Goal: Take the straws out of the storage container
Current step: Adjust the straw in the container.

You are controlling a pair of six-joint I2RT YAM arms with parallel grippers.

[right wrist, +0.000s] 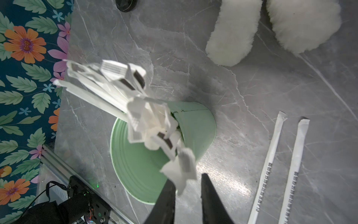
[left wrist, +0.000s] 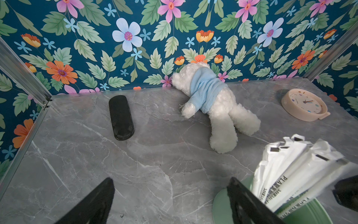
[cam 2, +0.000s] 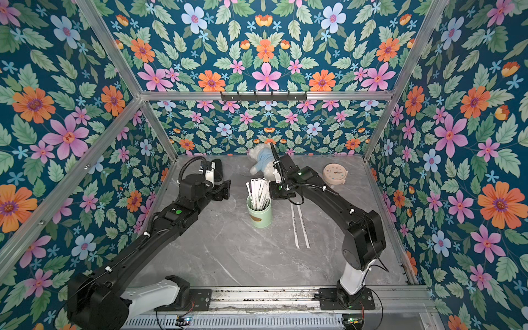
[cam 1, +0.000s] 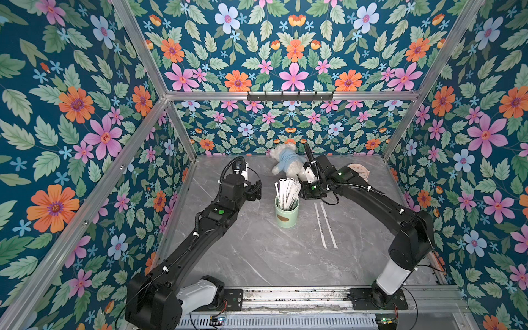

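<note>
Light, flimsy straws (right wrist: pixel 114 87): pinch one wrapper top. The right gripper (right wrist: pixel 187 179), at one o'clock of the cup (cam 1: pixel 286 218), stands narrowly parted, perhaps grazing paper. The left gripper (left wrist: pixel 170 194) gapes wide.

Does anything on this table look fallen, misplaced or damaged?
The white plush bear lies face down by the back wall. Two straws lie flat beside the mint-green cup. In the right wrist view its wall shows a dark line near the rim, perhaps a crack.
</note>
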